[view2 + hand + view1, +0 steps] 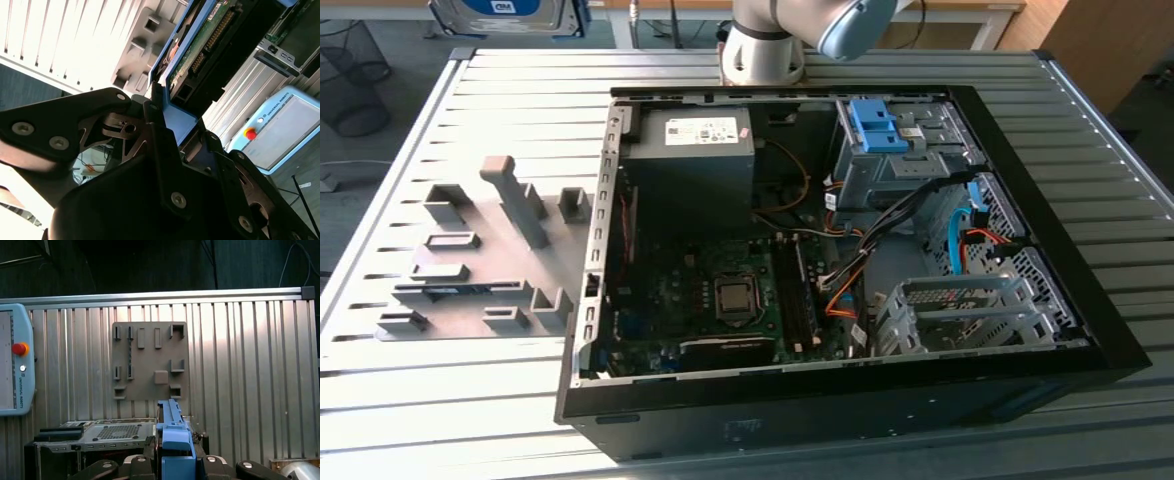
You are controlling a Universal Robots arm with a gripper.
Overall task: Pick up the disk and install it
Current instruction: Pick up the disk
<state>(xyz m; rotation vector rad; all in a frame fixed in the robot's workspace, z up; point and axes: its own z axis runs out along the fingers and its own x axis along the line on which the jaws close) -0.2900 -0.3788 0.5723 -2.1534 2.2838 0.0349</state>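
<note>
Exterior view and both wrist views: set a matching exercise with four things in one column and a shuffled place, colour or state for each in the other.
1 disk
2 fixture plate
3 computer case
4 pendant button

A red
B open, lying on the slatted table
C clamped in the gripper
D grey, beside the case

Pairs: 1-C, 2-D, 3-B, 4-A

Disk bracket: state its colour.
Blue plastic, framing the disk; the bracket shows best in the first wrist view.
</note>
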